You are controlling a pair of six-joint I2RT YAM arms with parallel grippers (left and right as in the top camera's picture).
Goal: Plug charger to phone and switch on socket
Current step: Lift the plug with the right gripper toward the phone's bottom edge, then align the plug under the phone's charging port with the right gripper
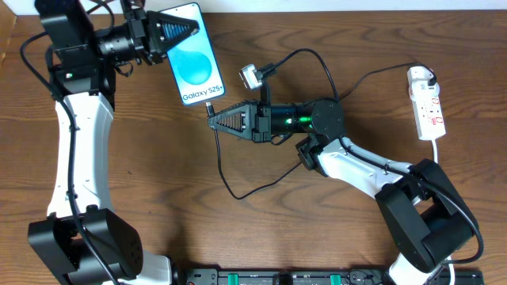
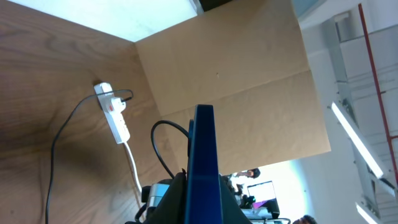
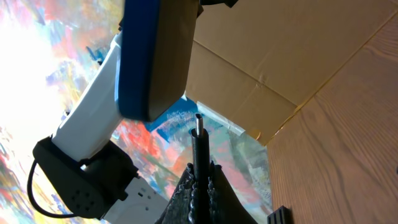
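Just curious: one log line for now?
left gripper: blue-screen phone | right gripper: thin black charger cable, unplugged | white socket: untouched

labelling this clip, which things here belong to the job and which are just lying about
for the job: phone, in left hand; charger cable, in right hand; power strip
just around: cardboard sheet; black rail

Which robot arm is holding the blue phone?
The left end effector grips the phone; the right end effector holds the charger tip instead.
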